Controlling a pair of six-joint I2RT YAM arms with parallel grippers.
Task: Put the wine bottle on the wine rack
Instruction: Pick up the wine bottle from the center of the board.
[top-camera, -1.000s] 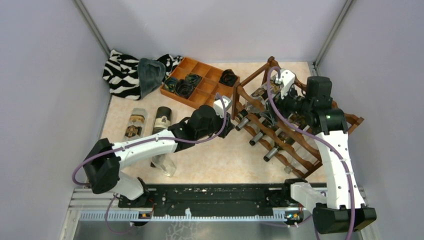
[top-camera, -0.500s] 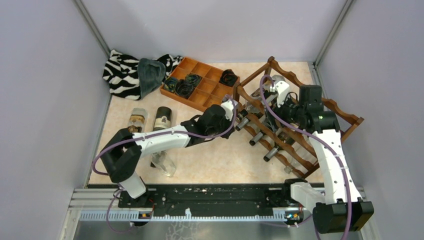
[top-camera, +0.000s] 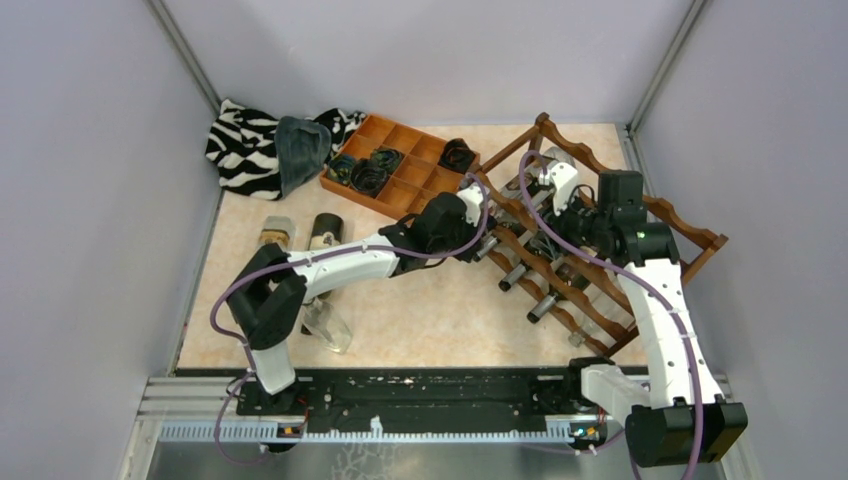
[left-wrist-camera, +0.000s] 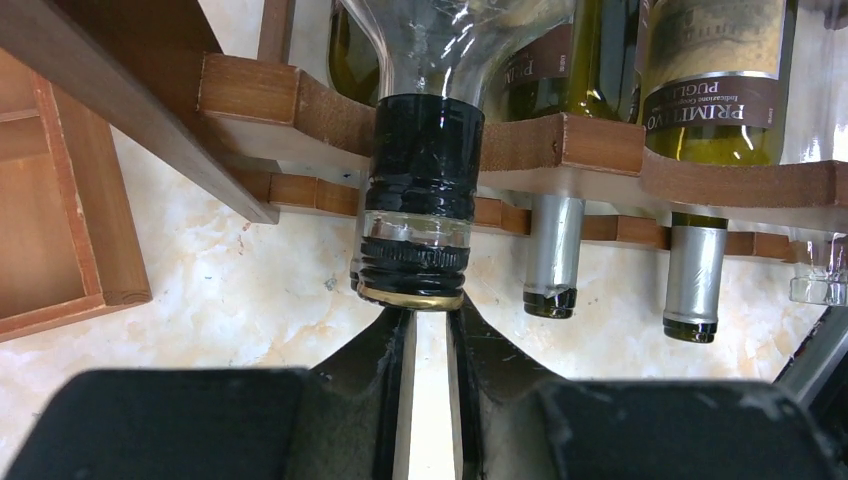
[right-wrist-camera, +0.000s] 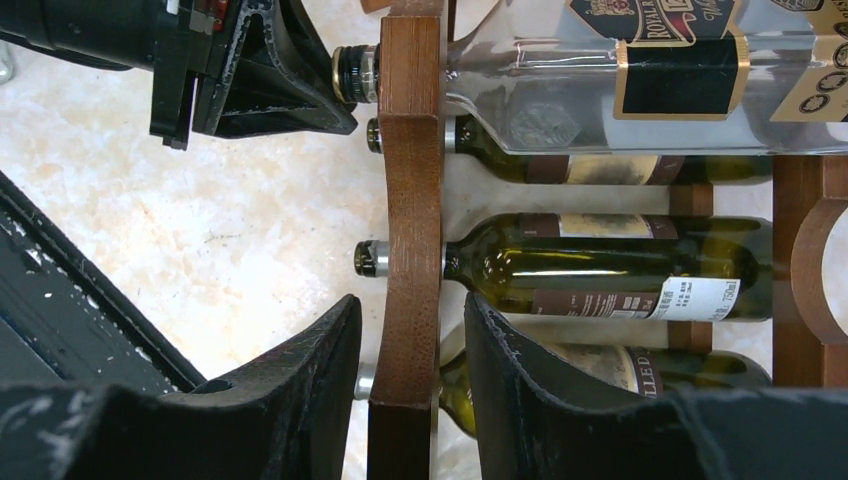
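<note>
A clear wine bottle (left-wrist-camera: 420, 190) with a black capsule lies in the top tier of the reddish-brown wine rack (top-camera: 690, 236), its neck poking through the scalloped front rail (left-wrist-camera: 600, 150). My left gripper (left-wrist-camera: 428, 312) is shut, and its fingertips (left-wrist-camera: 395, 325) touch the bottle's mouth end-on. The right wrist view shows the same bottle (right-wrist-camera: 600, 110) and the left gripper (right-wrist-camera: 270, 80) against its cap. My right gripper (right-wrist-camera: 411, 300) is open astride the rack's front rail (right-wrist-camera: 410, 180), one finger on each side with a narrow gap.
Green bottles (right-wrist-camera: 600, 275) fill the lower tiers. An orange-brown compartment tray (top-camera: 400, 165) holding dark items stands left of the rack. A zebra cloth (top-camera: 245, 145) lies at the back left. Two bottles (top-camera: 275, 235) (top-camera: 325, 232) lie under the left arm, another (top-camera: 330, 328) nearer the base.
The left arm has stretched right until its shut fingertips met the bottle's cap. The right gripper has moved down over the front rail, and its jaws have narrowed.
</note>
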